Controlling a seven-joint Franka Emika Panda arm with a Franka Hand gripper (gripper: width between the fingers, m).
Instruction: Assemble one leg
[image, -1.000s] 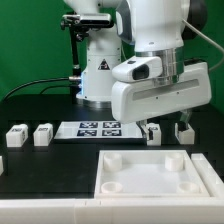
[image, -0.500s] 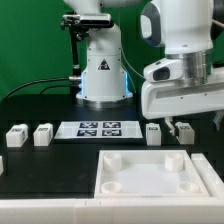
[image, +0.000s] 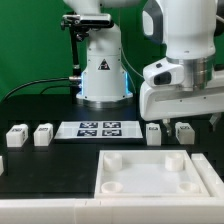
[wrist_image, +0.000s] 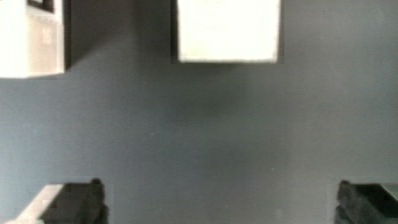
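Four small white legs with marker faces stand on the black table in the exterior view. Two are at its left (image: 17, 137) (image: 43, 134) and two at its right (image: 153, 133) (image: 185, 132). My gripper (image: 170, 120) hangs just above and in line with the outer leg of the right pair. In the wrist view the gripper (wrist_image: 221, 205) is open wide and empty, with only dark table between its fingertips (wrist_image: 71, 205). One leg (wrist_image: 228, 30) and part of another (wrist_image: 31, 40) lie ahead of it, clear of the fingers.
The marker board (image: 97, 129) lies flat in the middle of the table. The large flat white square piece with round corner sockets (image: 150, 172) lies at the front. The robot base (image: 100, 70) stands behind the board.
The gripper has moved toward the exterior view's right and come down a little, from between the two right-hand legs to the outer one. It stays open and empty.
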